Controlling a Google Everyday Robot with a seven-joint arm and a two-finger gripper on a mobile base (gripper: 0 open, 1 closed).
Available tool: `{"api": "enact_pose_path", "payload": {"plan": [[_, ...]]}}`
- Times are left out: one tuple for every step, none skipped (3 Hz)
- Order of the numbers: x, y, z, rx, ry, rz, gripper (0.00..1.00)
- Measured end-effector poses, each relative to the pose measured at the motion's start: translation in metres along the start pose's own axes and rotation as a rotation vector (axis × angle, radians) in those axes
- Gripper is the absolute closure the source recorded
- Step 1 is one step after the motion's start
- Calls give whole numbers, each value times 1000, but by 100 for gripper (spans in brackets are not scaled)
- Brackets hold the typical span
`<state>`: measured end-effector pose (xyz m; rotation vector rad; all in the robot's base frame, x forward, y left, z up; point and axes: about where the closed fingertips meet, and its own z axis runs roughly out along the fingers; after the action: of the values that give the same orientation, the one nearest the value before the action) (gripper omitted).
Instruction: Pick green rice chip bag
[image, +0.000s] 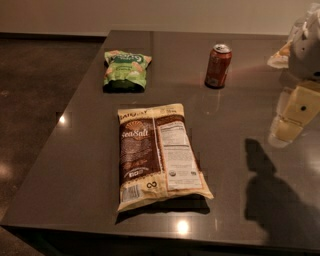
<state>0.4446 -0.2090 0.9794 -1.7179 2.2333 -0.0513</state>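
The green rice chip bag (126, 69) lies flat at the far left of the dark table (235, 165), small and light green with a dark green band. My gripper (292, 117) hangs at the right edge of the view, pale yellow, above the table's right side. It is far to the right of the green bag and touches nothing. Its shadow falls on the table below it.
A large brown-and-cream "sea salt" bag (157, 155) lies in the middle of the table. A red soda can (218, 65) stands upright at the back, right of the green bag. The table's left edge drops to a dark floor (35, 100).
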Motion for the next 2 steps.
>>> {"api": "enact_pose_path", "payload": {"plan": [[-33,-12,9,-34,-34,24,0],[-73,-24,27,-24,-36,80,0]]}}
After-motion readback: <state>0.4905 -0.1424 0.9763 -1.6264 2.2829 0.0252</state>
